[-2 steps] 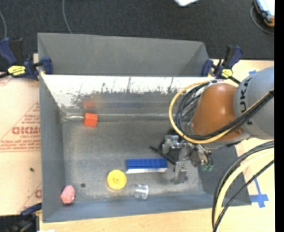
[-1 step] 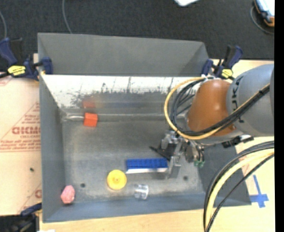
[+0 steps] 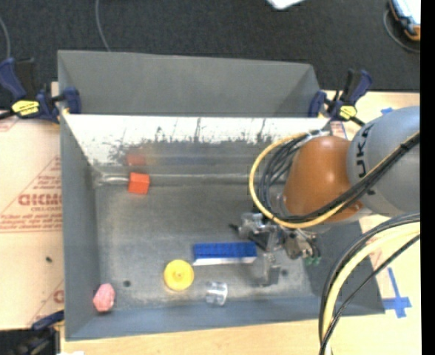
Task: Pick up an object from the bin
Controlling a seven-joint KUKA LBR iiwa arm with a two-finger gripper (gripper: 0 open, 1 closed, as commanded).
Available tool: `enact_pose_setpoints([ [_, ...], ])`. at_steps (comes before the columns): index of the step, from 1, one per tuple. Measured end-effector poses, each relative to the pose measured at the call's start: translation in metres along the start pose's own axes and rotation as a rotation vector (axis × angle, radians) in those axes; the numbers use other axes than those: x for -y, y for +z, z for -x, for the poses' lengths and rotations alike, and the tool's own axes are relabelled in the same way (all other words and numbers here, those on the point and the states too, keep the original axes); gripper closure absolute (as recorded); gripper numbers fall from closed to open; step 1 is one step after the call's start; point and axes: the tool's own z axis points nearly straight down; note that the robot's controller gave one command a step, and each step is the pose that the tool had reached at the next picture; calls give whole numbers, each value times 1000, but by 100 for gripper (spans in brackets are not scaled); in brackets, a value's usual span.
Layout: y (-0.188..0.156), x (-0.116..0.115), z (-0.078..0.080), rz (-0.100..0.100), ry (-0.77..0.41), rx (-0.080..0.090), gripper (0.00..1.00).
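My gripper [image 3: 268,266] was low in the bin [image 3: 84,220], near its front wall on the right side of the view. I could not tell if it was open or closed. It stood at the right end of a long flat blue block [image 3: 221,252] lying on the floor; whether it touched the block, I could not tell. At the block's left end lay a round yellow disc [image 3: 178,274], and a small clear piece [image 3: 216,293] lay near the front wall. A pink lump [image 3: 103,296] in the front left corner and an orange cube [image 3: 138,183] by the back wall were well apart from my gripper.
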Motion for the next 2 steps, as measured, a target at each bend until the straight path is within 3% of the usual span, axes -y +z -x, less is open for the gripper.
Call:
enact_pose_setpoints([
  [1, 4, -1, 3, -2, 39, 4, 0],
  [2, 7, -4, 5, -1, -198, 5, 0],
])
